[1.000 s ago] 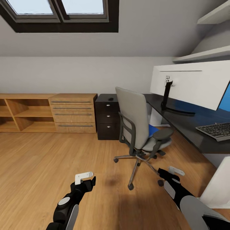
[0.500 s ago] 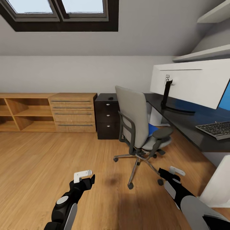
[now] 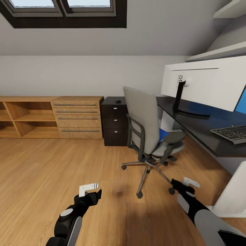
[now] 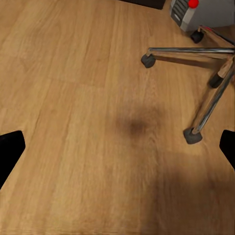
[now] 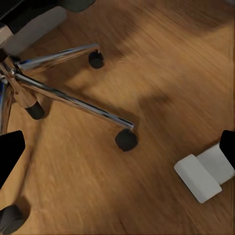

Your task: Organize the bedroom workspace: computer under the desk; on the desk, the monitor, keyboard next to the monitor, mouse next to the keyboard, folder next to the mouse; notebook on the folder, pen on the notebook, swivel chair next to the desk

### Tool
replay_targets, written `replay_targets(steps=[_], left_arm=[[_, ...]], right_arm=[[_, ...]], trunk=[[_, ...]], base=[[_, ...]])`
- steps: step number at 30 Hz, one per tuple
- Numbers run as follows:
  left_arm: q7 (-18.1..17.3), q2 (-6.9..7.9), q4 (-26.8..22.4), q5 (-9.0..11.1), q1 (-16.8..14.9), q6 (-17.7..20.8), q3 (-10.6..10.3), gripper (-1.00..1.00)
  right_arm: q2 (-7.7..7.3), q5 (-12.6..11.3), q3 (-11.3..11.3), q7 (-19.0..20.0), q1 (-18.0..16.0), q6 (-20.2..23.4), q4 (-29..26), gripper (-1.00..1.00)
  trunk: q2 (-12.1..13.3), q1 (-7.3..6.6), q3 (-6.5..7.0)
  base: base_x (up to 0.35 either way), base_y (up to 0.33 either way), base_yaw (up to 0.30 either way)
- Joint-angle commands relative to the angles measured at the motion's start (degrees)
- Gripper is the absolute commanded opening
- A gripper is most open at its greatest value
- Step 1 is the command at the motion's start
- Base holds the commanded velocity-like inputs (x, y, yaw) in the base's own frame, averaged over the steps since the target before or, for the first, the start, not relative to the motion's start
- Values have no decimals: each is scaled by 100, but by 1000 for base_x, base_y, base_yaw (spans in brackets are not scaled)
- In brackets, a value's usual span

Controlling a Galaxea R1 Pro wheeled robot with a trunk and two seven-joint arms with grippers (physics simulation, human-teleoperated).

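Approach step: both pincers, left [image 3: 89, 191] and right [image 3: 184, 183], hang open and empty above the floor short of the chair [image 3: 147, 126]; the folder [image 3: 163, 134] lies on its seat, so next close in and grasp it for transfer to the surface [image 3: 201, 128].

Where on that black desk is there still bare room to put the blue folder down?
The desk shows a bare stretch between the monitor stand's foot and the keyboard, and another strip along its front edge by the swivel chair. The folder lies on the chair's seat. Around the keyboard, at the picture's edge, it gets crowded.
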Motion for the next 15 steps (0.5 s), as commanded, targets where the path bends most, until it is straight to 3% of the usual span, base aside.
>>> replay_targets(steps=[1,5,10,15], left_arm=[[50,1,-8,61,-3,63,-6,100],[54,1,-19,61,2,190,-7,100],[50,4,-102,61,1,226,-5,100],[43,34,-145,61,0,228,-4,100]], right_arm=[[-11,-58,22,-7,-4,-48,5,100],[-96,54,32,-32,-38,-107,-31,100],[-398,255,28,-208,-611,-94,86,100],[-516,379,39,-299,-947,-96,211,100]], trunk=[[-4,1,-28],[-10,11,-117],[-16,24,-228],[-23,37,-339]], base=[[0,0,0],[0,0,0],[0,0,0],[0,0,0]])
